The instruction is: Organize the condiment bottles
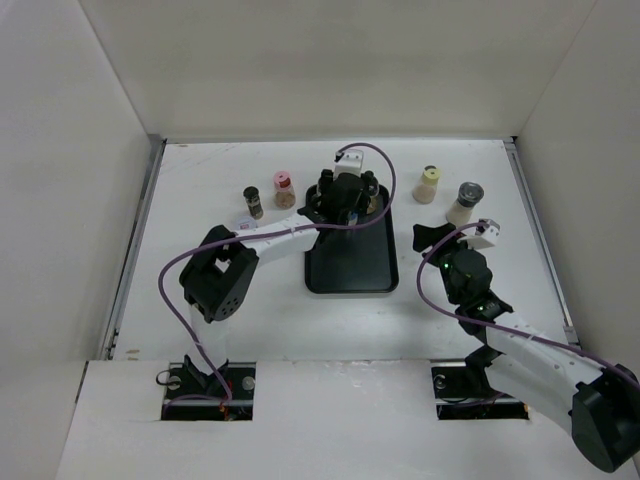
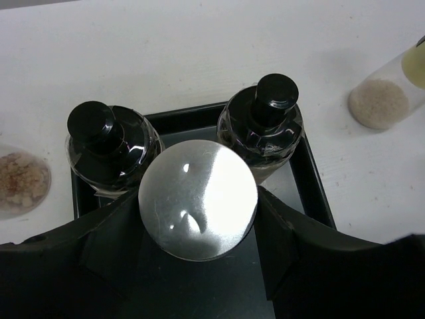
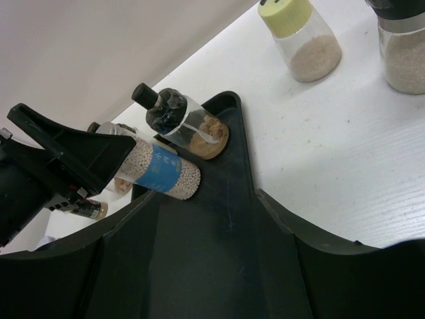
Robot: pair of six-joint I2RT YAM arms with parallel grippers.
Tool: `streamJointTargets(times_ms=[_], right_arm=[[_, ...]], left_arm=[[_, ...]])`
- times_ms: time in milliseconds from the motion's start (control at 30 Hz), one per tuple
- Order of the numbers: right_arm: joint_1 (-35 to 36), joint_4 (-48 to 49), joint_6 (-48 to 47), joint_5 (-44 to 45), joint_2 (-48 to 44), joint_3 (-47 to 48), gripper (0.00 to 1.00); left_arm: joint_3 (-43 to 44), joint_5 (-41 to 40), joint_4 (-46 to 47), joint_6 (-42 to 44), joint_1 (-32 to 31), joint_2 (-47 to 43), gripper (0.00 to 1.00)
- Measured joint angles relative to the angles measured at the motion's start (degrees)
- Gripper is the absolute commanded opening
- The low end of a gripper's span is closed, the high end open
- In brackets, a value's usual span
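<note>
My left gripper [image 2: 198,199] is shut on a silver-capped bottle [image 2: 198,211] over the far end of the black tray [image 2: 312,186]. The right wrist view shows its blue label [image 3: 159,169]. Two black-capped bottles [image 2: 99,136] [image 2: 269,109] stand in the tray's far corners just beyond it. Outside the tray stand a dark-capped brown jar [image 1: 253,201], a pink-capped jar [image 1: 284,189], a yellow-capped jar [image 1: 428,184] and a grey-capped jar [image 1: 466,203]. My right gripper [image 1: 432,242] is open and empty, right of the tray and facing it.
The tray [image 1: 350,262] lies mid-table, its near half bare. White walls enclose the table on three sides. The left arm's cable [image 1: 385,190] loops over the tray's far end.
</note>
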Motion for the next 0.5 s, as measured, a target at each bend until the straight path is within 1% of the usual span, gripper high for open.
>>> streamJointTargets(times_ms=[233,300,400,500], right_arm=[[0.0,0.0,0.0,0.0,0.0,0.0,0.65],[0.0,0.0,0.0,0.0,0.0,0.0,0.65],[0.0,0.0,0.0,-0.02,0.0,0.0,0.65],[0.0,0.0,-0.02,0.0,0.0,0.0,0.65]], left_arm=[[0.0,-0.11,1.29,0.17,0.02,0.11,0.75],[0.0,-0.28,2.23,0.15,0.0,0.07,0.79],[-0.28,-0.33,2.47,0.17,-0.07,-0.46,0.83],[-1.9,-0.35,2.45,0.15,-0.31,-2.93,0.86]])
